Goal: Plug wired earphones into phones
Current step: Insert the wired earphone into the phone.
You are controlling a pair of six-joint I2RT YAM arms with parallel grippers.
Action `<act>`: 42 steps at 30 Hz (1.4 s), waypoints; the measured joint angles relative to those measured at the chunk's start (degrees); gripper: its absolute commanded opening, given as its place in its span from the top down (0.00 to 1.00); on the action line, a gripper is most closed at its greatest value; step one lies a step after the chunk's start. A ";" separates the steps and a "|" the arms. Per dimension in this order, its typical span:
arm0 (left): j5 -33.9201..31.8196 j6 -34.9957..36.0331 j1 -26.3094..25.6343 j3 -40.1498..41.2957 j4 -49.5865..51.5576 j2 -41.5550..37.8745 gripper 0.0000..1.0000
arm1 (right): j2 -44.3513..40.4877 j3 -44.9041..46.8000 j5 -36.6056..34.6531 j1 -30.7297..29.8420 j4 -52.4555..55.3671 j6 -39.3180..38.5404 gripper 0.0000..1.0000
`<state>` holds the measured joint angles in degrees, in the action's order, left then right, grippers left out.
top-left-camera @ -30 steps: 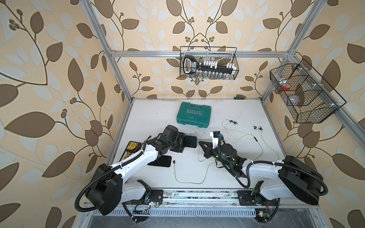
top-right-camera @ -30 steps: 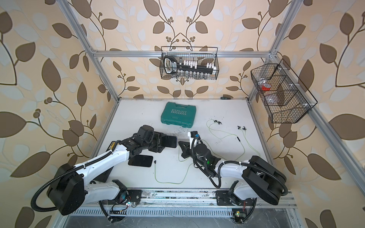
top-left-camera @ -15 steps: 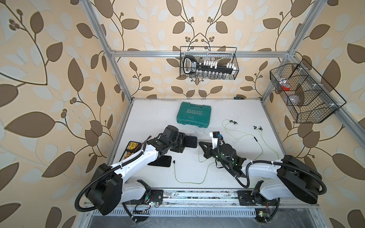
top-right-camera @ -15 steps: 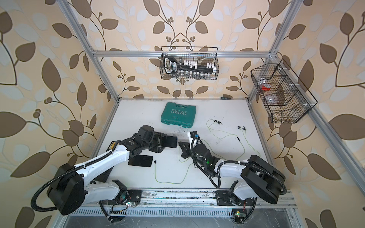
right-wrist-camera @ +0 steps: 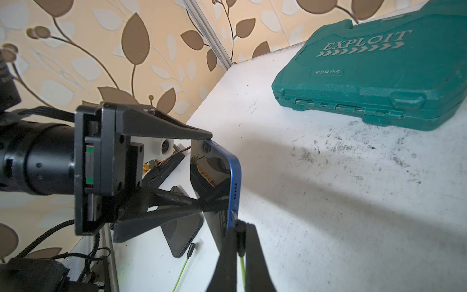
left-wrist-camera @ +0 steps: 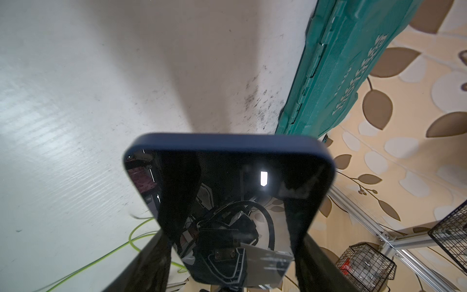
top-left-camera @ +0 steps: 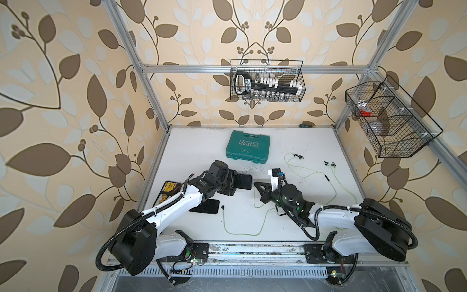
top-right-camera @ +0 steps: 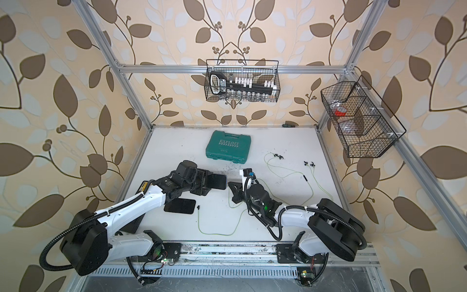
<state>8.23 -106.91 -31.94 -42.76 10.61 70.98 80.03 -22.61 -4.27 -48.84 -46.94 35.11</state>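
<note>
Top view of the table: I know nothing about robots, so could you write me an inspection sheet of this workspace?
Surface: white table, dark scuffs mid-table.
Job's things: held phone in the left gripper; flat phone lying on table; earphone plug at held phone's bottom edge, seating unclear; spare plug beside flat phone.
Clutter: green case; labelled black box.
Grippers: left gripper shut on held phone; right gripper shut on earphone plug.
Cables: yellow-green cables loose across table.
Surroundings: back wire basket; side wire basket; leaf wallpaper.
</note>
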 measured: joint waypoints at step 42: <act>2.32 7.43 0.02 0.09 -6.16 2.38 0.43 | -1.31 -0.24 4.04 2.10 1.25 1.42 1.00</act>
<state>10.55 -99.48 -31.92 -42.68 4.45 73.36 78.72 -22.85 -0.23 -46.74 -45.69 36.53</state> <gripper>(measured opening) 0.703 0.050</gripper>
